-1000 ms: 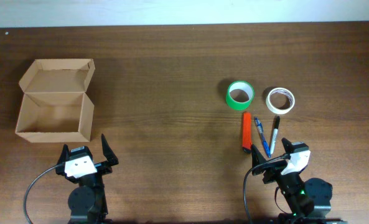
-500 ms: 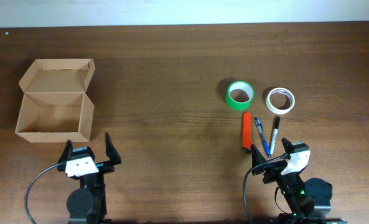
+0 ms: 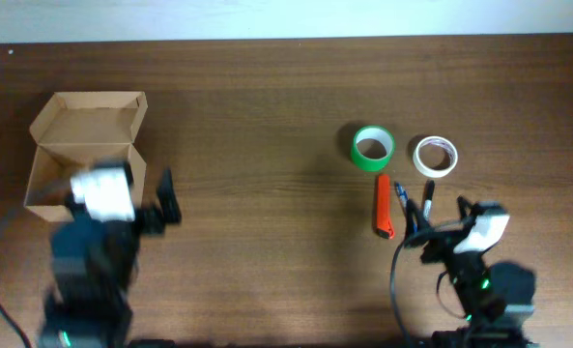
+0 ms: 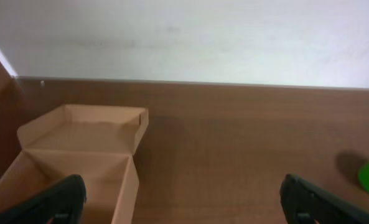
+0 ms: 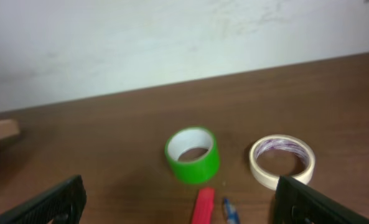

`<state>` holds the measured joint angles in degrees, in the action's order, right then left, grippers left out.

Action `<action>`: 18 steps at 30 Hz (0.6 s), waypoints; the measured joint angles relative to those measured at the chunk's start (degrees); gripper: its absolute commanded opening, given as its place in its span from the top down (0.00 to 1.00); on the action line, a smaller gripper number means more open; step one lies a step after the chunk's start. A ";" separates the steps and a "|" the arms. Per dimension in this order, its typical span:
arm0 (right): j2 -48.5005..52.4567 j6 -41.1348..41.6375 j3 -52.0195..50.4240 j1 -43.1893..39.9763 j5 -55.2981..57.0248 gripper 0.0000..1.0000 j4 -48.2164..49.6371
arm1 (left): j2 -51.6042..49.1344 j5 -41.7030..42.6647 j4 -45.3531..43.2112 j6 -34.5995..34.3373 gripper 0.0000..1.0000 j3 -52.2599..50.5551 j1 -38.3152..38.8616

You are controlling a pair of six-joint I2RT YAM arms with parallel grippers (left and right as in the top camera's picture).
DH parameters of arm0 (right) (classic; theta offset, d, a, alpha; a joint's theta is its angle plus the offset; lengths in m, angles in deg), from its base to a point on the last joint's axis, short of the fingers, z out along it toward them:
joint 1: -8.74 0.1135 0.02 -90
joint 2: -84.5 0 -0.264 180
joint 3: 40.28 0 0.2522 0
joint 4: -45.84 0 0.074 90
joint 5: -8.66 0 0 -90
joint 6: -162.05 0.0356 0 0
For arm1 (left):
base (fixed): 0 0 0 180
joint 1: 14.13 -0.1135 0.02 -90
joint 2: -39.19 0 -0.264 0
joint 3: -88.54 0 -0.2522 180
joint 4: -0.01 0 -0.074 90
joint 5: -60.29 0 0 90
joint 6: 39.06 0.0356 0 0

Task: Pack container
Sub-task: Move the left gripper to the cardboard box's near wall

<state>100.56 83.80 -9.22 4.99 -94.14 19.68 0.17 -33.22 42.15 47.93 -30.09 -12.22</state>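
The tan-brown cardboard container (image 3: 85,121) sits at the left end of the dark wooden counter (image 3: 267,97), its flap lid thrown back. The left tool (image 4: 183,202) hangs over its near right corner, spread wide and holding nothing. The right tool (image 3: 441,224) is also released, just beside an orange-red box cutter (image 3: 384,206), with a green tape roll (image 3: 372,147) and a white tape roll (image 3: 435,156) beyond
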 measured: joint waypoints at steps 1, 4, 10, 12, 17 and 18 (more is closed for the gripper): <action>4.28 -0.55 3.98 -0.02 0.59 0.01 -1.11 | -4.81 0.15 2.29 0.00 0.00 4.83 -0.35; 16.48 -3.67 17.18 -0.02 1.88 0.01 -8.31 | -19.74 0.37 9.46 -0.02 0.00 20.63 -2.23; 42.27 -12.20 51.76 -1.01 7.89 0.01 -34.95 | -44.76 3.17 22.58 -0.02 0.00 48.46 -7.39; 49.44 -14.23 62.73 -2.25 8.98 0.01 -42.42 | -50.07 3.93 25.14 -0.02 0.00 54.29 -8.66; 60.76 -16.76 78.40 -3.65 8.70 0.01 -52.89 | -56.65 4.59 30.25 0.70 0.00 58.38 -10.10; 62.14 -16.98 79.17 -3.69 8.33 0.01 -53.57 | -57.29 4.59 31.65 1.36 0.00 58.40 -10.14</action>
<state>162.70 66.81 69.95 1.29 -85.81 -33.89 -57.12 -28.63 73.80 49.29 28.31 -22.36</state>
